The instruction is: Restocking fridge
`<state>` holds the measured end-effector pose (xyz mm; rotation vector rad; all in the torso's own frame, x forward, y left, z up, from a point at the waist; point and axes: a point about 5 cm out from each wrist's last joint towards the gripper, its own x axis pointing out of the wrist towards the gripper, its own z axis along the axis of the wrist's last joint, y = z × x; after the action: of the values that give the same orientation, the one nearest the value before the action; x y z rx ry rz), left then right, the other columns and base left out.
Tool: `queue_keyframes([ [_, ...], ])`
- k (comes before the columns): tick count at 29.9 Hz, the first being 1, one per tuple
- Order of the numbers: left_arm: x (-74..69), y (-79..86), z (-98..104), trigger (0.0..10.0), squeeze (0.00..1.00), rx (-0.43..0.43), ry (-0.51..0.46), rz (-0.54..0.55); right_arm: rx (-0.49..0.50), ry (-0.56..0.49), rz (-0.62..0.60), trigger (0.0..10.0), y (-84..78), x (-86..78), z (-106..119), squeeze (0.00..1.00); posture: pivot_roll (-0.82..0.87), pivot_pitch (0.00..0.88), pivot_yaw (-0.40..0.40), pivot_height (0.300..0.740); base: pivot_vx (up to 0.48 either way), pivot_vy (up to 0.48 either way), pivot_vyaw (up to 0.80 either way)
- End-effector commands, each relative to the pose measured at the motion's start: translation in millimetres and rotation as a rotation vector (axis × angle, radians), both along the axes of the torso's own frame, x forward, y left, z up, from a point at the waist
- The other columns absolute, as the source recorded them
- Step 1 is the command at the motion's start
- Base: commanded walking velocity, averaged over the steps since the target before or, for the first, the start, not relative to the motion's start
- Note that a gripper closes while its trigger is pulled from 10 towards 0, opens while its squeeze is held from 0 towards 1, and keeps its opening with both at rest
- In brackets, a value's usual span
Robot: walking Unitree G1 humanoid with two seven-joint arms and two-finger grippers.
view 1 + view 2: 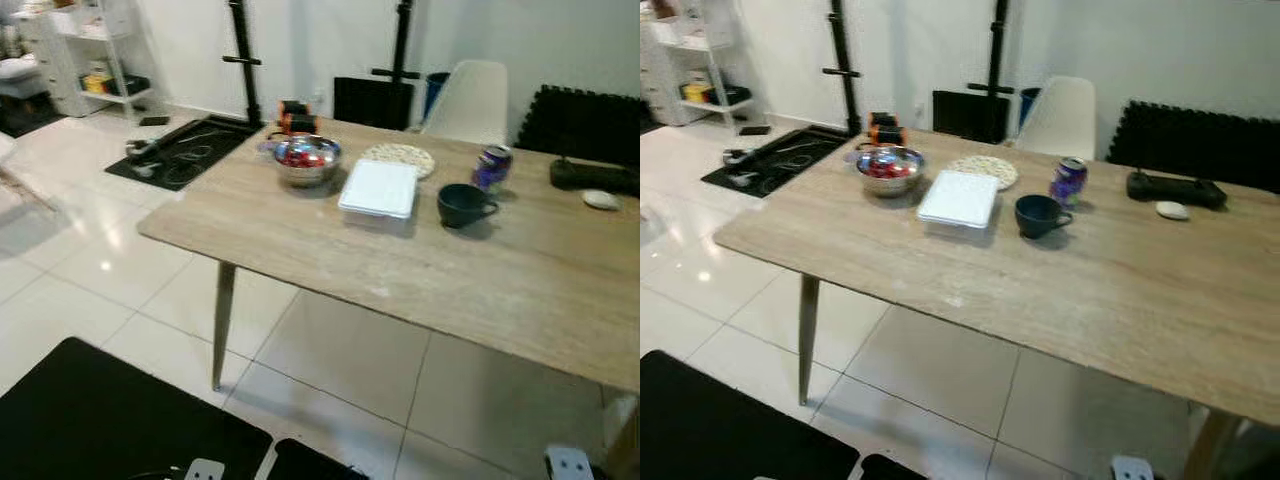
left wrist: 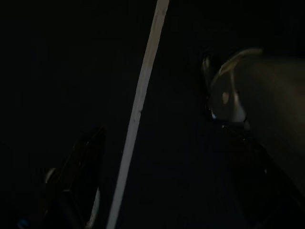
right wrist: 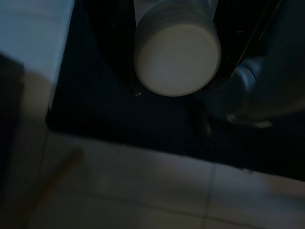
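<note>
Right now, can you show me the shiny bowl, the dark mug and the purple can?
shiny bowl (image 1: 307, 160), left eye view, front wall.
dark mug (image 1: 462, 205), left eye view, side.
purple can (image 1: 492, 167), left eye view, side.

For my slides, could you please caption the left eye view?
Wooden table holding a steel bowl, white lidded container, dark mug and soda can.

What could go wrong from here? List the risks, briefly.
1. The right end effector seems to grip a white bottle above the tiled floor; a slip would drop it.
2. The can stands close to the mug; reaching for either might knock the other over.
3. Cables lie on the mat beside the table; walking there might snag a foot.
</note>
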<state>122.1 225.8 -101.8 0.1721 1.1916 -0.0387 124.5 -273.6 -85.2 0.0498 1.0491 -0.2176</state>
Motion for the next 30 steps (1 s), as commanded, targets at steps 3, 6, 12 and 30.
queue_keyframes([
  [3,-2.4,-3.5,-2,10.0,0.0,0.0,0.013,-0.005,-0.017,0.045,-0.011,10.0,5.4,-11.1,-6,0.0,-0.03,0.0,-0.001,0.74,0.0,0.0,0.0],
  [6,-2.3,-3.4,-2,10.0,0.0,0.0,0.012,-0.003,-0.02,0.058,-0.014,10.0,6.8,-15.0,-8,0.0,-0.03,0.0,-0.002,0.74,0.0,0.0,0.0],
  [12,-3.8,-3.9,-2,10.0,0.0,-0.002,0.017,0.001,-0.035,0.058,-0.037,10.0,7.7,-16.3,-9,0.0,-0.03,0.0,0.0,0.74,0.0,0.0,0.0],
  [30,-4.1,-5.2,-3,10.0,0.0,-0.003,0.024,-0.003,-0.054,0.07,-0.034,10.0,7.9,-17.5,-9,0.0,-0.03,0.0,0.001,0.74,0.0,0.0,0.0],
])
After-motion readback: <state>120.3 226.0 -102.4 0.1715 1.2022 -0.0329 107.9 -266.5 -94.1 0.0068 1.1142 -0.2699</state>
